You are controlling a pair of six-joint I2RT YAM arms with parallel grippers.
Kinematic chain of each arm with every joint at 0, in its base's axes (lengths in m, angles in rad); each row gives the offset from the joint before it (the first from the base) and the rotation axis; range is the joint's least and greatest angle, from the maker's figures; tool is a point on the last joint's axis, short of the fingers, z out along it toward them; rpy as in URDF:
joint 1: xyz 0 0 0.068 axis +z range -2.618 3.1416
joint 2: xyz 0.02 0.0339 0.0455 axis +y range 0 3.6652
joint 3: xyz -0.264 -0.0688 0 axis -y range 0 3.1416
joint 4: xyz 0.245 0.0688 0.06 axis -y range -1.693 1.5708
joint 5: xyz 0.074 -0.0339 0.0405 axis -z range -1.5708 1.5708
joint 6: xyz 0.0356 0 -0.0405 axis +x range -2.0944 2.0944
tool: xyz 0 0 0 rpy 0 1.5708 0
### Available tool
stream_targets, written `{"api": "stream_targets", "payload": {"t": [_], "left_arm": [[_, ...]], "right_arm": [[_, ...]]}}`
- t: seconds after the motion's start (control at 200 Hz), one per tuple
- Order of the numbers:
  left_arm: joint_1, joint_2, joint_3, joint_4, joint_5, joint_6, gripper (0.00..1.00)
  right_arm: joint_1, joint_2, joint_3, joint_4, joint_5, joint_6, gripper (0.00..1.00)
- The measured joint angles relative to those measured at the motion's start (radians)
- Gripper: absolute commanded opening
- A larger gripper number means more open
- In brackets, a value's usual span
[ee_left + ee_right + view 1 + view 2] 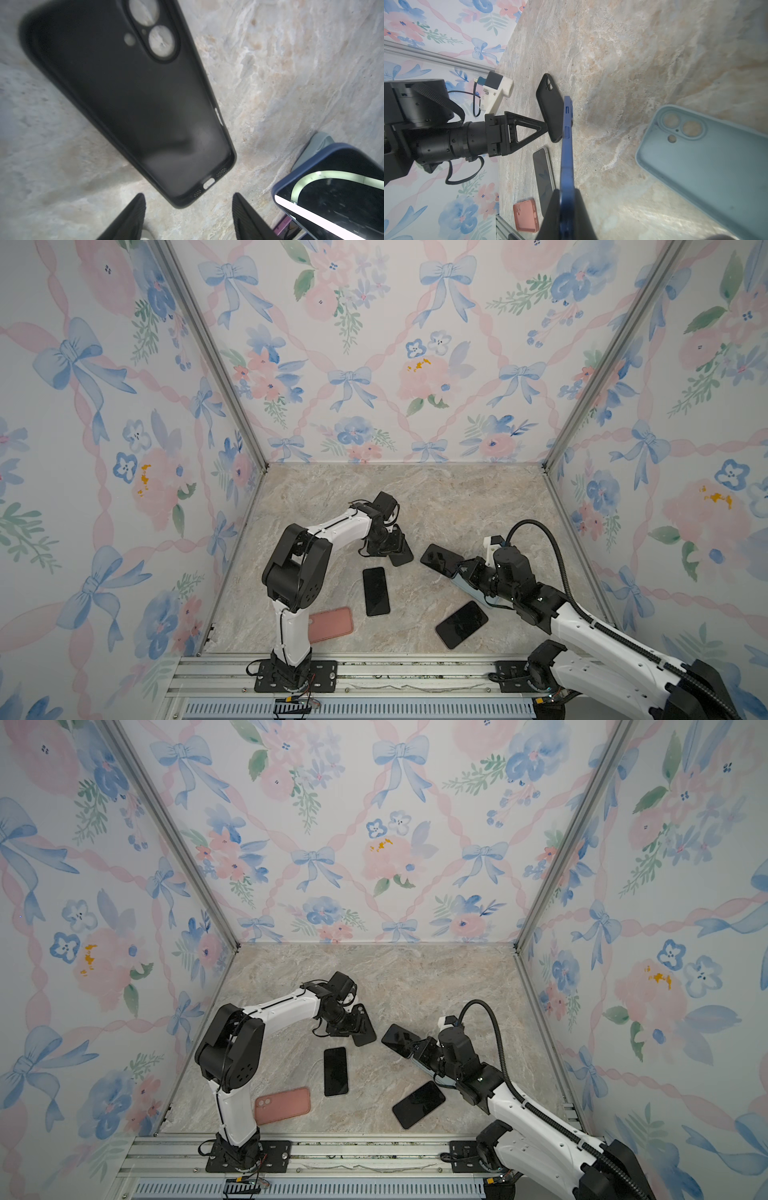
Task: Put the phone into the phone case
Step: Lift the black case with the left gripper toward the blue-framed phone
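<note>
A marbled beige tabletop (457, 497) sits inside floral wallpapered walls (374, 344) with blue bows, and a bare black phone (376, 591) lies flat at its middle. Left of that phone and nearer the front rail lies a pink case (282, 1105). Just beyond the phone, the left pincer (188, 196) hangs with its jaws apart and empty over the near end of a black case (124, 93), which lies hollow side up. Right of the middle phone and slightly beyond it, the right pincer (566, 192) is clamped on the faces of a phone in a navy case (568, 145). Its glossy screen faces upward, and its long axis runs straight out from the fingers toward the black case. A pale blue case (706, 166) lies beneath that arm, and a second bare phone (461, 624) lies right of the middle phone, toward the rail.
</note>
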Motion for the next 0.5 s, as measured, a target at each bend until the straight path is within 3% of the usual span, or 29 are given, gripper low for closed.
{"api": "stream_targets", "payload": {"t": [0.5], "left_arm": [[-0.073, 0.0, -0.048, 0.09, 0.072, -0.07, 0.67]], "right_arm": [[-0.003, -0.043, 0.002, -0.077, 0.008, -0.034, 0.0]]}}
